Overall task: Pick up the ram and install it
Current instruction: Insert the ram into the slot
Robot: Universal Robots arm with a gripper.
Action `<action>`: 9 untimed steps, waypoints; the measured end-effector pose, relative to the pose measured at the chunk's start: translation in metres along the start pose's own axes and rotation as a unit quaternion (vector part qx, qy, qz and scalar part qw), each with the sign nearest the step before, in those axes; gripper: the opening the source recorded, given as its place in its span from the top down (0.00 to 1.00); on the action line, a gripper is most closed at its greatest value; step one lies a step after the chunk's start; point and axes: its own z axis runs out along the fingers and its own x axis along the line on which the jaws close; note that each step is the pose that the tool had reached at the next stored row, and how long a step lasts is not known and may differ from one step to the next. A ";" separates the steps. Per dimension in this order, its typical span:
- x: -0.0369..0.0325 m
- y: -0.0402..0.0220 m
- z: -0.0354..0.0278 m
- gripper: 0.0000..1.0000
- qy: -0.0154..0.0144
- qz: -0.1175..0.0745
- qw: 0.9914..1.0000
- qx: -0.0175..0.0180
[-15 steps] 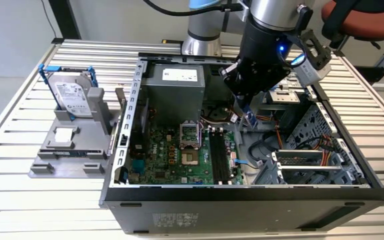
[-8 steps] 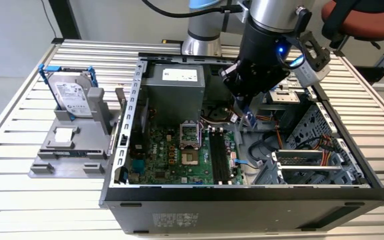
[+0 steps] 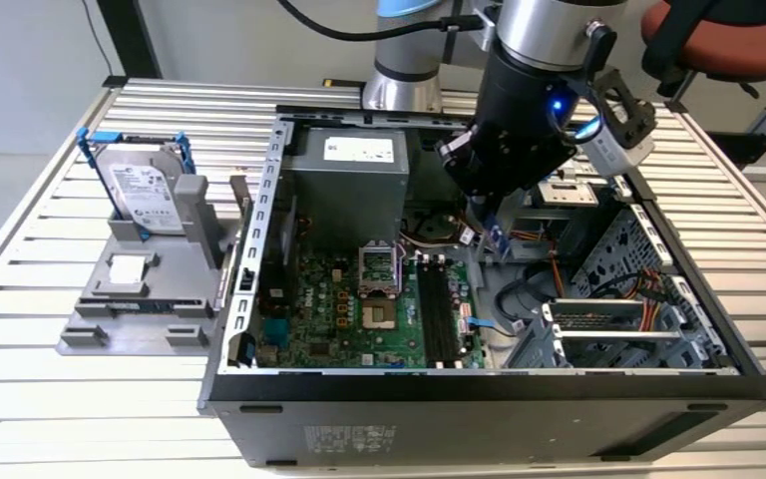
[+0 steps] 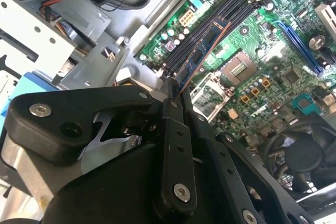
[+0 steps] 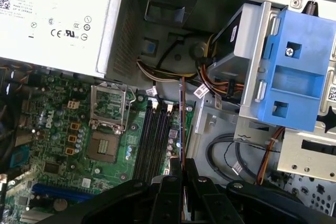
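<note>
Though edge-on in the first wrist view — ram's chips, second wrist view

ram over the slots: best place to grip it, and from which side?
Pinch the ram across its two flat faces at the upper long edge, coming from above, as the gripper has it. It is thin and on edge, parallel to the black slots, so this hold likely leaves the lower edge free.
</note>
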 end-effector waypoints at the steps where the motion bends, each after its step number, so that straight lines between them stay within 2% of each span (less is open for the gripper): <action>1: 0.0000 0.0000 0.0002 1.00 0.000 0.000 1.000 0.000; 6: 0.0000 0.0000 0.0005 1.00 0.000 0.000 1.000 0.000; 9: 0.0000 0.0001 0.0019 1.00 0.000 0.000 1.000 0.002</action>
